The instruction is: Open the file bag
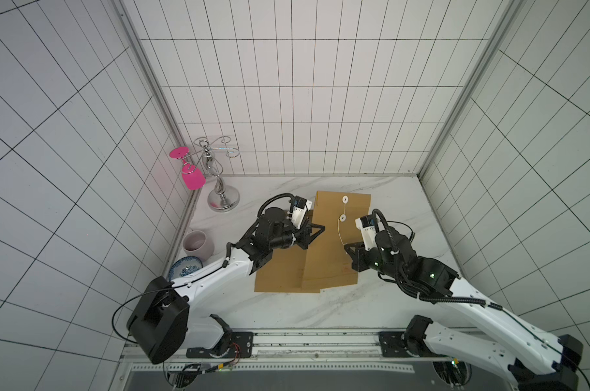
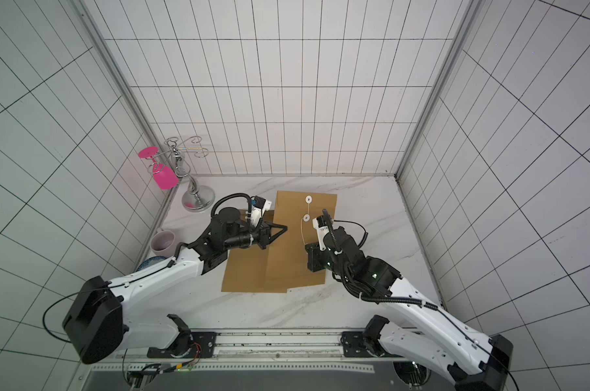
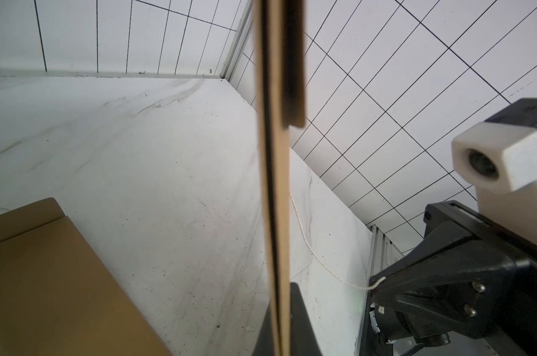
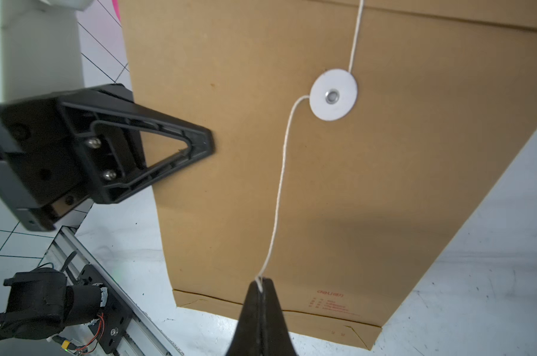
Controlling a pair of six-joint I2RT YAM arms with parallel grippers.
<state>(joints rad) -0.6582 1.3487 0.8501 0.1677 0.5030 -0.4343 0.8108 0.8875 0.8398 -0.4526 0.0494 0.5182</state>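
The right hand is clenched on the free end of the string, pinching it at the very tips, evidently so that the cord can be led off its fastening. From that pinch the string runs in a slight bow to the lower disc, passes round its edge and goes on to the upper disc on the flap. At least a part turn seems left to undo.

Across the bag, the left hand is clamped on the long side edge, one finger on the face and the other behind. This is apparently to steady the bag against the pull.

The bag sits above mid-bench between the two arms, overlapping a second bag that lies flat. The shadow beneath suggests the gripped bag is held well clear of the surface. Its flap is down, not yet opened.
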